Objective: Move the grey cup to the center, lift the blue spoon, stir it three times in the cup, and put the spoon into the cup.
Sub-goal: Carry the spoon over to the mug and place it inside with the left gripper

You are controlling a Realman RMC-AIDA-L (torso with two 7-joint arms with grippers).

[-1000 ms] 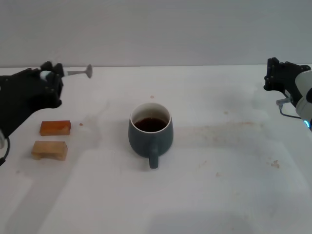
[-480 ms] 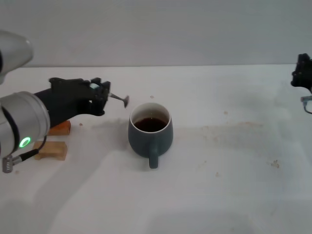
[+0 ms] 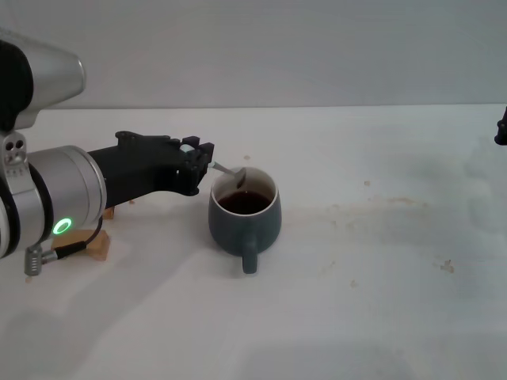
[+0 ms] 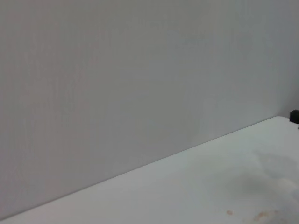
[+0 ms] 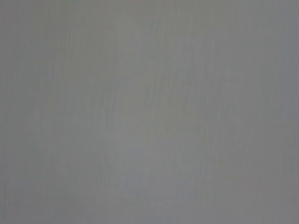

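The grey cup (image 3: 245, 212) stands in the middle of the white table, handle toward me, with dark liquid inside. My left gripper (image 3: 198, 155) is just left of the cup's rim and is shut on the blue spoon (image 3: 226, 170). The spoon's pale handle end sits in the fingers. Its grey metal bowl reaches over the rim into the cup's mouth. Only a black sliver of my right gripper (image 3: 502, 127) shows at the far right edge of the head view. The wrist views show neither cup nor spoon.
A wooden block (image 3: 99, 245) peeks out under my left arm at the left. The table (image 3: 380, 277) carries faint brown stains to the right of the cup. The grey wall stands behind the table's far edge.
My left arm has swung right from the table's far left, carrying the spoon to the cup; its bowl now dips over the rim. My right gripper has drawn back almost out of view.
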